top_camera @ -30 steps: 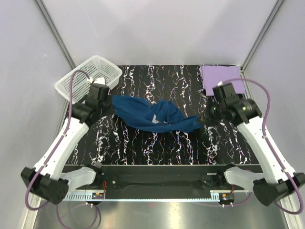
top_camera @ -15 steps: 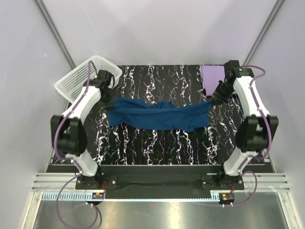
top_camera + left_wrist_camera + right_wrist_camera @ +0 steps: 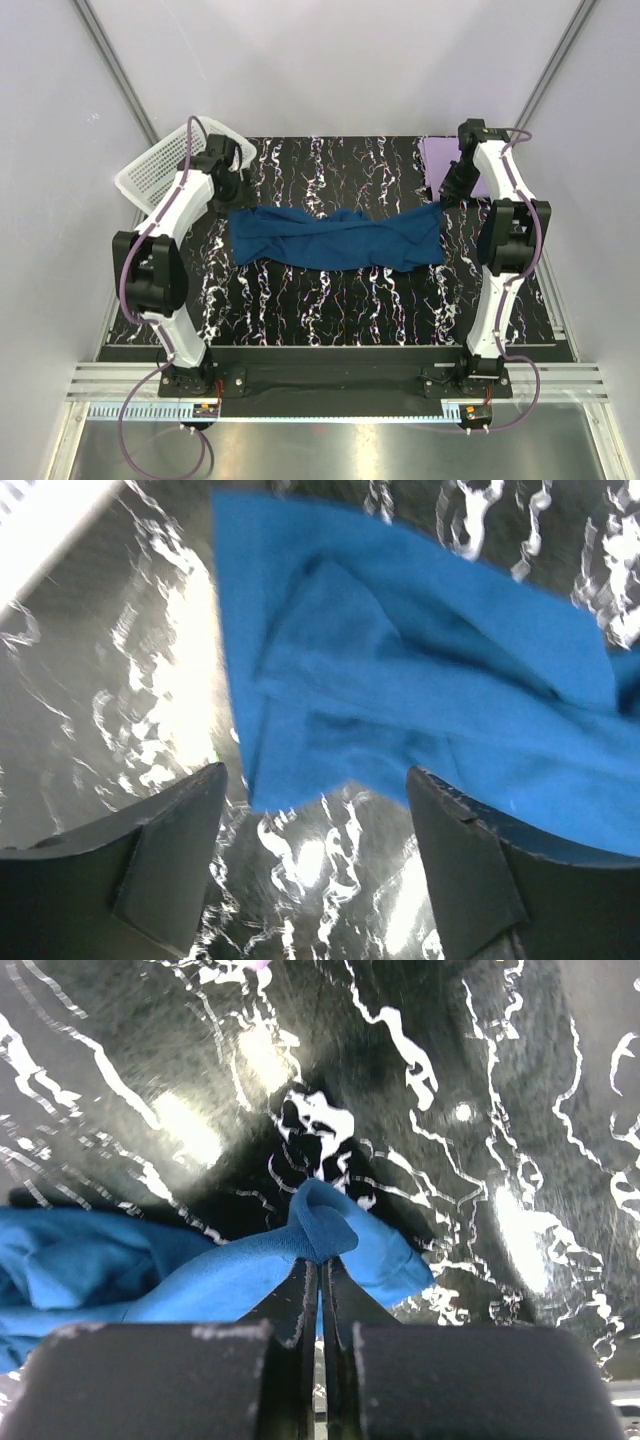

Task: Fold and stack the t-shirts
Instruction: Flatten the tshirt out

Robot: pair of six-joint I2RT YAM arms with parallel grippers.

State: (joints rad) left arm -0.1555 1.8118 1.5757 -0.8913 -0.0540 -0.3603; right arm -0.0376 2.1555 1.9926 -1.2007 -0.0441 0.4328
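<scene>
Your right pincer (image 3: 322, 1265) is clenched on a corner of the rumpled dark teal-blue cloth t-shirt (image 3: 335, 238), which lies across the black marbled tabletop (image 3: 330, 300). Your left pincer (image 3: 315, 785) hangs released over its other end. The pale lavender t-shirt (image 3: 445, 155) sits far right.

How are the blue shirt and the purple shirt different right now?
The blue shirt is rumpled and spread in a long band across the middle of the table; the purple shirt lies flat and neat in the far right corner. The right gripper pinches the blue shirt's end; nothing holds the purple shirt. Both lie on that table.
</scene>
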